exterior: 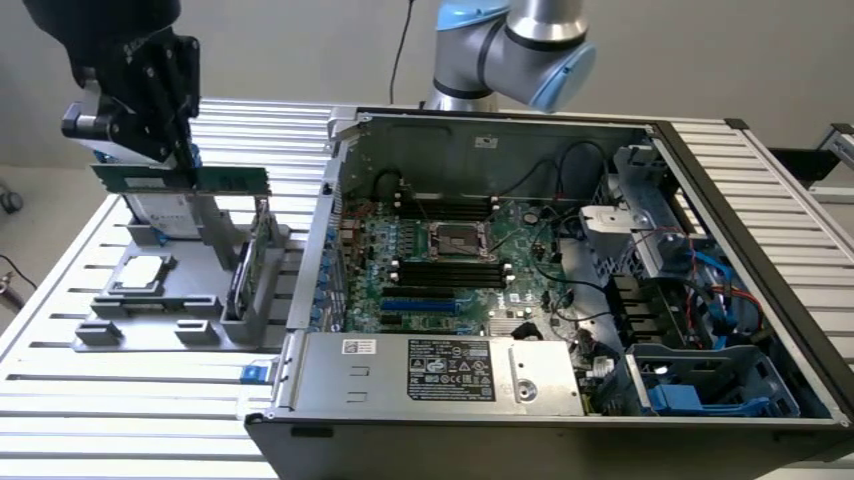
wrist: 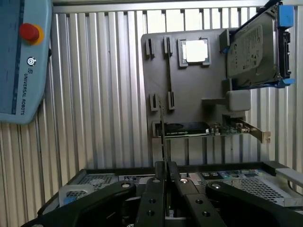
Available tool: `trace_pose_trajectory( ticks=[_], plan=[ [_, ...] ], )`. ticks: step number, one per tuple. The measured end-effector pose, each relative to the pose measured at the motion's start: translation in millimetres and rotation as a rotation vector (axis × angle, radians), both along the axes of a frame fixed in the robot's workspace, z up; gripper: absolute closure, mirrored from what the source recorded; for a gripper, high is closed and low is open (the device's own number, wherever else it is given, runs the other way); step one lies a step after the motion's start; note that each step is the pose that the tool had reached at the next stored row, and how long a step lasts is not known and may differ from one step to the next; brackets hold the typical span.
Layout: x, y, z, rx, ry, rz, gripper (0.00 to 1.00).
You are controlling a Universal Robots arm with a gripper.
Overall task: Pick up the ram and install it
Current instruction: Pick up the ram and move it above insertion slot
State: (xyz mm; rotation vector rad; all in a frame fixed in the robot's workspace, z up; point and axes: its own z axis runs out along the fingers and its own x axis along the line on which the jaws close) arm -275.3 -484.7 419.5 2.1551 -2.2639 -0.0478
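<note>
Upper left of the exterior view, the black gripper [exterior: 178,165] of the robot arm hangs over a grey moulded parts tray [exterior: 147,332] that sits on the slatted metal desk [exterior: 120,400]. Its fingers [wrist: 154,189] are clamped together on the ram [exterior: 214,181], a long, thin green circuit-board stick held level above the tray. In the wrist view the ram [wrist: 163,132] is seen edge-on, a thin dark line standing out from between the fingertips.

On the tray a small square silver chip [exterior: 140,275] lies flat in a recess. A silver hard drive with blue rails [wrist: 253,47] stands on its edge, and a dark expansion card with a metal bracket [wrist: 208,128] rests near it.

Centre and right of the exterior view, an open computer case [exterior: 747,190] lies on its side, and the ram is outside it, off its left wall. Inside is a green motherboard [exterior: 527,235] with long black memory slots [exterior: 454,272]. A silver power supply box with a black label [exterior: 360,375] fills the lower centre. A grey-blue teach pendant with a red button [wrist: 23,61] lies on the desk in the wrist view.
</note>
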Motion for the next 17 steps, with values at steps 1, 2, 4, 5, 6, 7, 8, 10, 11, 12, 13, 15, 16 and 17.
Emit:
trace_pose_trajectory(
  ticks=[1,2,4,5,6,7,8,10,11,12,13,15,16,17],
  plan=[
    [4.1,0.5,3.6,-0.0002,0.0001,0.000,0.86],
    [8.3,0.9,6.5,0.0000,0.0000,0.000,0.86],
    [17.2,1.8,11.0,0.0001,-0.0001,0.000,0.86],
    [21.7,2.2,12.7,-0.0001,0.0000,0.000,0.86],
    [26.2,2.5,13.9,-0.0001,0.0000,0.000,0.86],
    [30.9,2.8,15.0,-0.0001,0.0000,0.000,0.86],
    [35.6,3.1,15.7,0.0000,0.0000,0.000,0.86],
    [44.6,3.6,16.6,-0.0002,0.0001,0.000,0.86],
    [49.0,3.9,16.7,-0.0001,0.0001,0.000,0.86],
    [53.6,4.1,16.7,0.0000,0.0000,0.000,0.86],
    [58.1,4.4,16.7,0.0000,0.0000,0.000,0.86],
    [67.0,4.9,16.7,0.0000,0.0000,0.000,0.86],
    [71.8,5.2,16.7,0.0000,0.0000,0.000,0.86],
    [76.4,5.5,16.7,0.0000,0.0000,0.000,0.86]
  ],
)
